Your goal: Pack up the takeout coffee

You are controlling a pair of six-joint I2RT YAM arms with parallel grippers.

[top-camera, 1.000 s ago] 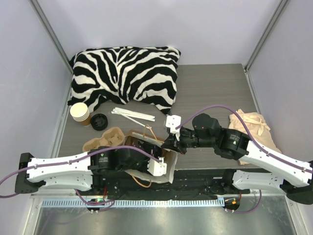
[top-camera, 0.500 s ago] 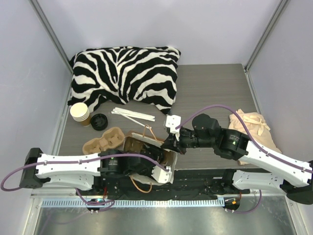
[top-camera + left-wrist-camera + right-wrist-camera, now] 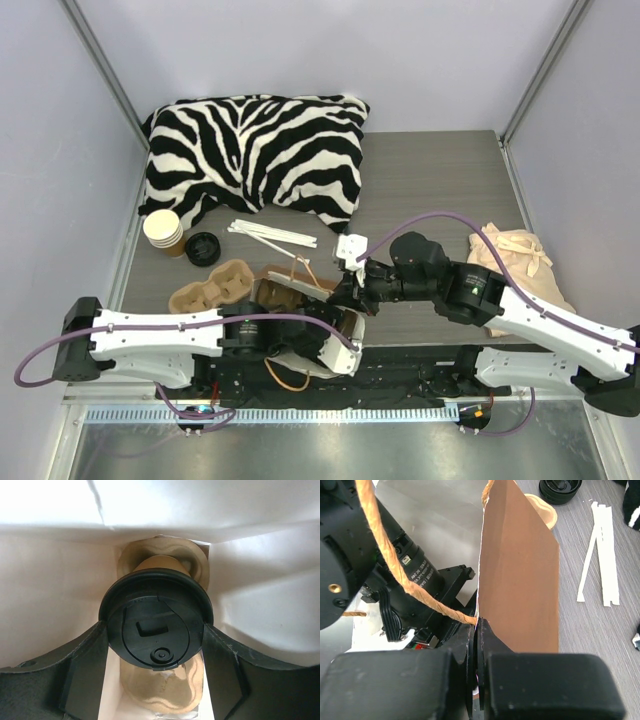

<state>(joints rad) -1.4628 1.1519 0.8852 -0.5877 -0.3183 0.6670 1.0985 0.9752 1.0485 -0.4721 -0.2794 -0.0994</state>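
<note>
Pushed deeper into the paper bag [image 3: 520,580] at the table's [image 3: 430,180] 6 o'clock edge, the left gripper [image 3: 154,635] clasps the takeout coffee [image 3: 150,612] by its lid. The right gripper [image 3: 477,645] pinches the bag's wall open. Lower the cup squarely onto the pulp carrier [image 3: 165,700] before releasing.

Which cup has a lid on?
The cup held by the left gripper inside the paper bag: it has a black lid. The stacked cups beside the zebra pillow are open on top.
</note>
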